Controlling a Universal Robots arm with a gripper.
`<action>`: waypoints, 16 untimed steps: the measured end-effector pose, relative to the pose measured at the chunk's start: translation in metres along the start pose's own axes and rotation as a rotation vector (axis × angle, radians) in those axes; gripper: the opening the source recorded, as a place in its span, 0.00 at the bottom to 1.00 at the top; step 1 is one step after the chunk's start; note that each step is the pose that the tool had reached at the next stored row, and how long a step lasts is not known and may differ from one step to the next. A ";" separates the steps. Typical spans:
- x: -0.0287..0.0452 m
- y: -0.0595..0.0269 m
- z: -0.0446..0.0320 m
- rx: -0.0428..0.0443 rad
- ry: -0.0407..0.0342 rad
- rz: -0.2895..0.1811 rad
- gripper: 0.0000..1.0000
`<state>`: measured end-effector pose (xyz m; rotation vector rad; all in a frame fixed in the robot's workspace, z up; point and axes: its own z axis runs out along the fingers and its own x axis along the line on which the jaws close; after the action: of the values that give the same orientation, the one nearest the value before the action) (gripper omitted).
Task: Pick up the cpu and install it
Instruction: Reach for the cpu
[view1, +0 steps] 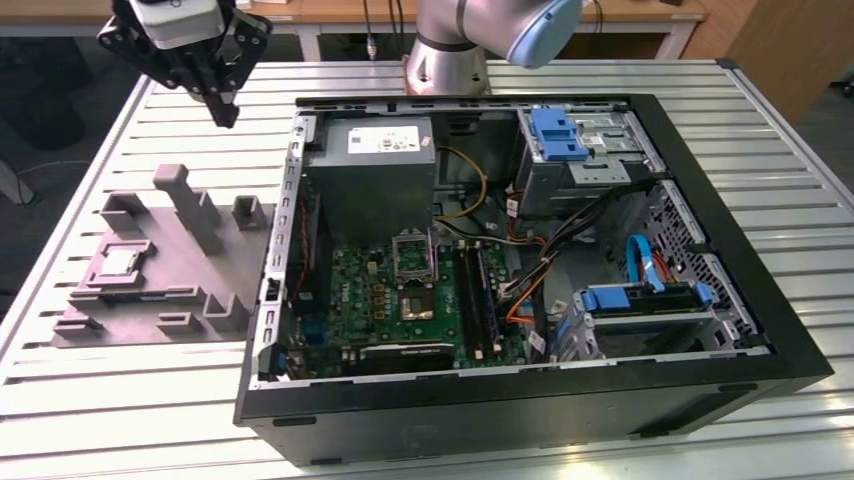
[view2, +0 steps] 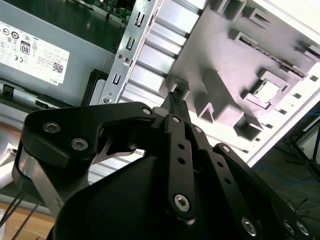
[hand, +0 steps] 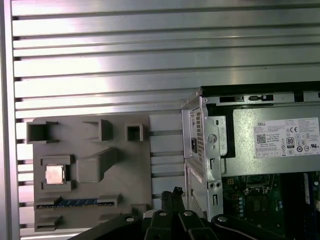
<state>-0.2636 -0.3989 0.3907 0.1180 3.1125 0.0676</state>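
Note:
The cpu (view1: 120, 262) is a small pale square chip lying flat in a recess of the grey moulded tray (view1: 180, 285), at the exterior view's left of the open computer case. Both wrist views show the cpu (view2: 266, 90) (hand: 54, 174) in its recess. My gripper (view1: 227, 115) hangs high above the table, beyond the tray's far end and well clear of the cpu. Its black fingers (view2: 175, 100) are shut together with nothing between them, and their tips (hand: 173, 193) point at the slatted table beside the tray. The green motherboard (view1: 360, 290) lies inside the case, with its silver socket frame (view1: 411, 255) raised.
The black computer case (view1: 534, 400) lies open on the slatted metal table (view1: 107, 400). It holds a grey power supply (view1: 380, 150), blue drive brackets (view1: 554, 135) and loose cables (view1: 534, 270). Upright posts (view1: 187, 205) rise from the tray. The arm's base (view1: 447, 60) stands behind the case.

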 end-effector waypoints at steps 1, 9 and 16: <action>0.0002 0.0000 0.0000 0.0000 -0.0001 0.000 0.11; 0.0023 -0.0002 0.0000 0.0000 0.0000 0.000 0.11; 0.0037 -0.0003 0.0000 0.0000 0.0000 0.000 0.11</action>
<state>-0.2673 -0.3989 0.3906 0.1180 3.1125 0.0676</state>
